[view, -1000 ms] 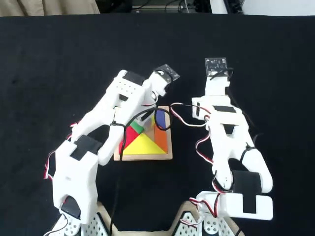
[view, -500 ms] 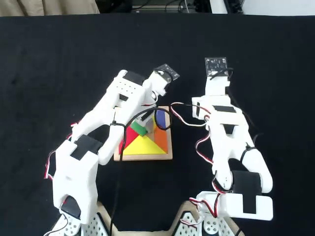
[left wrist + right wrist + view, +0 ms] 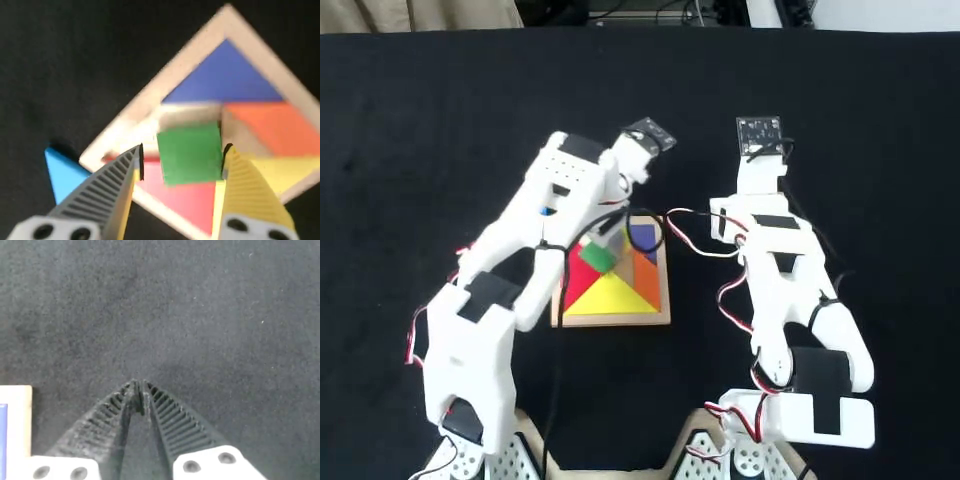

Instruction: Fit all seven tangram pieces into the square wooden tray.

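The left gripper (image 3: 182,156) sits over the square wooden tray (image 3: 615,320), just below the centre of the high view. Its two ridged fingers have opened around the green square block (image 3: 190,152), one on each side. The block lies loose on the tray, turned at an angle to the tray's sides, over a bare wooden patch (image 3: 187,114) and the edge of the red triangle (image 3: 185,197).

Seated in the tray in the high view are the dark blue triangle (image 3: 643,237) at its upper right, the orange piece (image 3: 646,275) down its right side and the yellow triangle (image 3: 610,295) along its bottom rim. A light blue triangle (image 3: 62,167) lies on the black cloth (image 3: 420,150), just beside the tray's rim.

Right of centre stands the right arm (image 3: 775,270). The right gripper (image 3: 136,390) has its fingers pressed together, pointed at the cloth, with a corner of the tray close by.
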Tool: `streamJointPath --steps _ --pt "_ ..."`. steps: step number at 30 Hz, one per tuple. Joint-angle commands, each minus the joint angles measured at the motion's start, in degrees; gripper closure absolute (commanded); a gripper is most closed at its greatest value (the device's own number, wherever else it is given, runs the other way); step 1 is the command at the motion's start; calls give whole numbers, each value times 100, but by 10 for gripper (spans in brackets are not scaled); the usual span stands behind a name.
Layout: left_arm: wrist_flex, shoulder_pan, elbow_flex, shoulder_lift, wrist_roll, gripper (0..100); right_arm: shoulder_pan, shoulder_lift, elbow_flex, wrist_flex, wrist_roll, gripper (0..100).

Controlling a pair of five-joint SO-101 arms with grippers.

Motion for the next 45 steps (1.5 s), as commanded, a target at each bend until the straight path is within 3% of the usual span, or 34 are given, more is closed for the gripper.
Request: streamJointPath --steps 1,16,26,40,45 --pt "431 -110 -251 -308 -431 734 62 -22 -215 -114 44 986" --pt "-677 -514 -13 26 -440 734 53 -22 -215 -114 44 986" --pt "-738 -1015 -198 105 -484 734 53 -13 -215 -114 44 986" --pt "-941 -488 163 114 -484 734 53 -13 -215 -114 44 986" --pt "-905 -681 13 9 -475 734 53 -13 -215 -114 44 986"
